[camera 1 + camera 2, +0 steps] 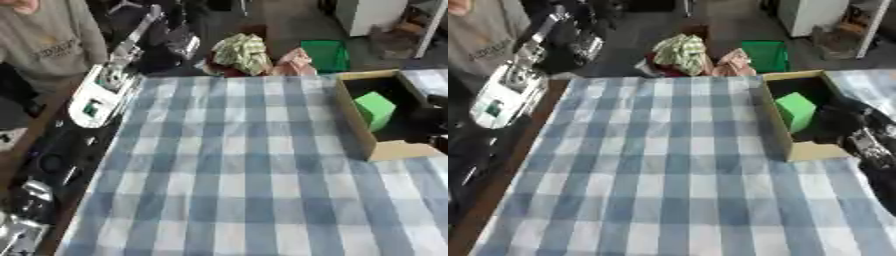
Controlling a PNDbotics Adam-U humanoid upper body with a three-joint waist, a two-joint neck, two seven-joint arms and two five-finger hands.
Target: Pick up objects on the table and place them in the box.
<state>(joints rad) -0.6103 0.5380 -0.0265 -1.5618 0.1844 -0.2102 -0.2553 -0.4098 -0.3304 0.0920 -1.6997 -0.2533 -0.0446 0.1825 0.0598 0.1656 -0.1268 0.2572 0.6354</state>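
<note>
Left eye first: the table (245,190) has a blue and white checked cloth on it, and the cardboard box (354,125) sits open near its right edge, a bit past the middle toward the far side. A bright green block (376,109) is already inside, leaning against the box's near-left wall. There's a dark blur over the right side of the box that's probably the right arm, but I can't make out a hand there. The left arm (105,87) runs along the left edge of the table, white and silver with a small green patch on the casing, and more silver and black hardware shows in the lower left corner. The left hand is up near the table's far left corner, its fingers looking partly open. Past the far edge there's a crumpled patterned bundle (241,52), something pink (296,64) next to it, and a green bin (325,55) on the floor. Right eye: same layout, but here the right hand (837,122) shows better, a black shape up above the box just right of the green block, arm trailing off to the lower right. Whether its fingers are spread or curled I can't tell, it's too smeared. No readable writing on the box, the block or the arms.
</note>
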